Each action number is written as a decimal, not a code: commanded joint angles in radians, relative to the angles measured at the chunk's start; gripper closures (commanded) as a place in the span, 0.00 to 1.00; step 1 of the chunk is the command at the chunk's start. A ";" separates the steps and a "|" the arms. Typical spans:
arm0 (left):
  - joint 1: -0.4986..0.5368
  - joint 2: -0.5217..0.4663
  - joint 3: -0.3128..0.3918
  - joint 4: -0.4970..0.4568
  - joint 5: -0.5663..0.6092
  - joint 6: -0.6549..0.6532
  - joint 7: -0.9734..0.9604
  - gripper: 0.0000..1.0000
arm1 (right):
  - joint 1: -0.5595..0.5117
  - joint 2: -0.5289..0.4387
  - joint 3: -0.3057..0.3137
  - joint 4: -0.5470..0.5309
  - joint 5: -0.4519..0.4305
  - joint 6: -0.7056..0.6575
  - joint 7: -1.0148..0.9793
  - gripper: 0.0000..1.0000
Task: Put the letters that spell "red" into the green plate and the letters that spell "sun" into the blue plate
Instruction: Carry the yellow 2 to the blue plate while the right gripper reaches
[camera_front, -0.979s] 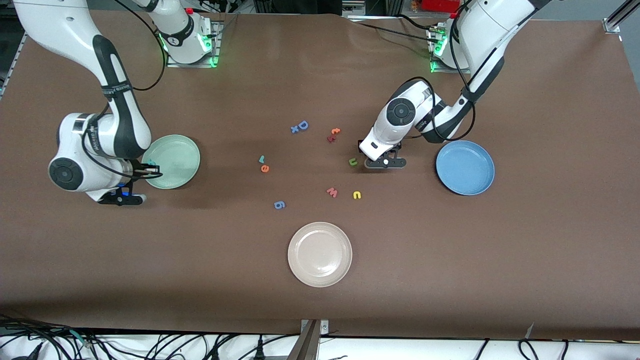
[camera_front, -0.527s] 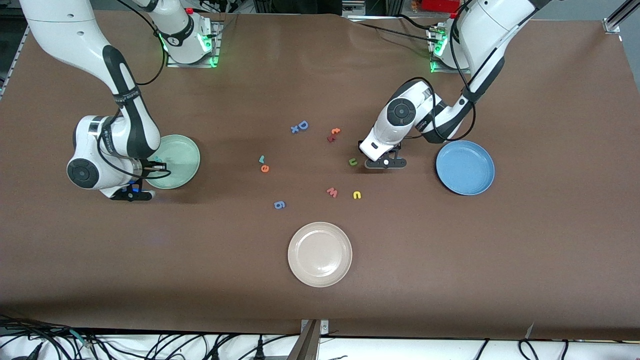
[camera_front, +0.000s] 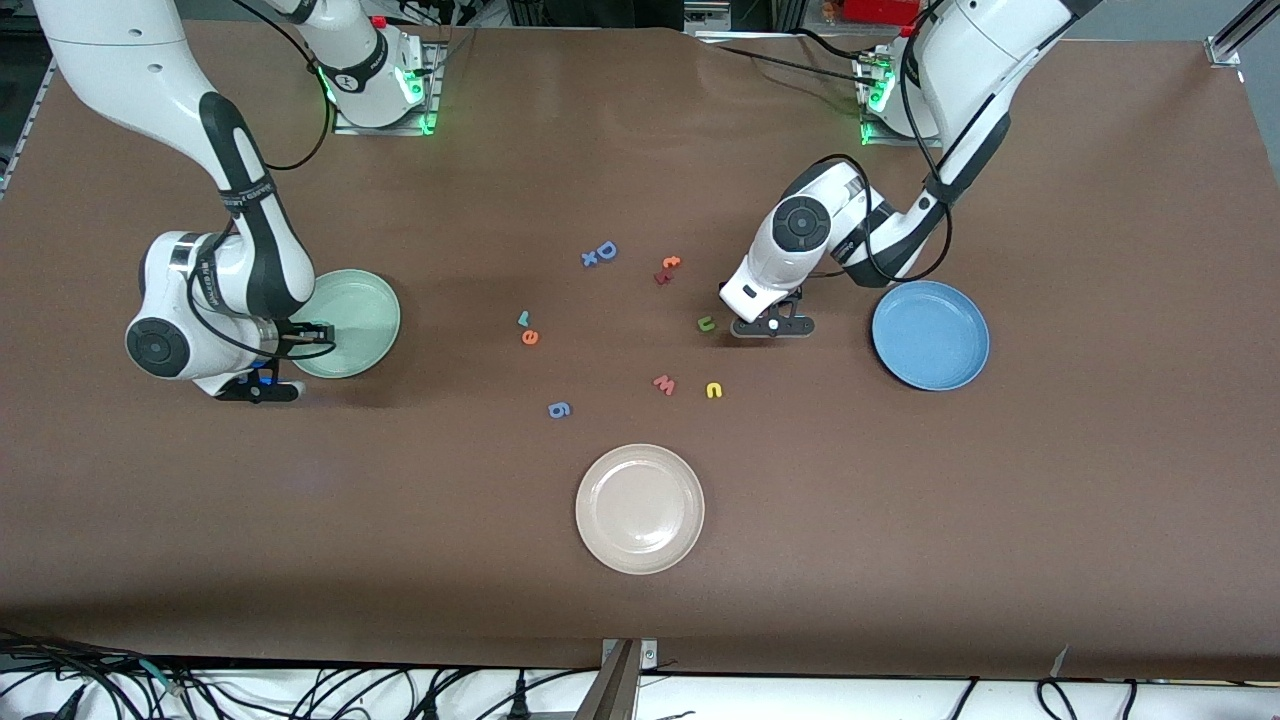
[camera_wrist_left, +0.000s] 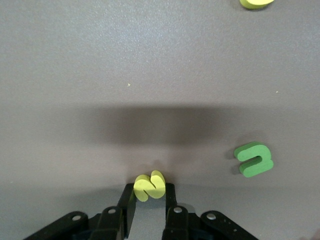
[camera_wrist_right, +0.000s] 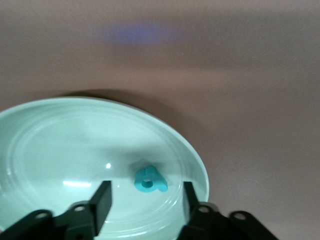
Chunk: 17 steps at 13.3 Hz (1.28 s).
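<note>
Two steps in hand. Green plate (camera_wrist_right: 60, 145) under right gripper (camera_wrist_right: 145, 197), fingers spread; teal "d" (camera_wrist_right: 150, 181) lies in the plate just below them. Blue plate (camera_front: 930, 335) well apart from left gripper (camera_wrist_left: 150, 197), pressed onto yellow "s" (camera_wrist_left: 149, 185); olive "u" (camera_wrist_left: 255, 159) near. Next: lift, carry to blue plate.

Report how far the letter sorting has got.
Done: the teal d lies in the green plate, under the open right gripper. In hand: the left gripper is shut on the yellow s. Left: r, e, olive u, yellow u and several more; the blue plate holds nothing.
</note>
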 joint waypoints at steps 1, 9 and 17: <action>-0.012 0.029 0.008 0.026 0.043 -0.004 -0.028 0.76 | 0.003 -0.047 0.013 0.087 0.018 -0.129 0.008 0.01; 0.031 0.011 0.011 0.225 0.025 -0.371 0.042 0.78 | 0.010 -0.099 0.263 0.146 0.089 -0.183 0.408 0.01; 0.295 -0.095 -0.008 0.209 0.016 -0.494 0.417 0.80 | 0.122 -0.075 0.395 0.076 0.077 0.062 0.737 0.01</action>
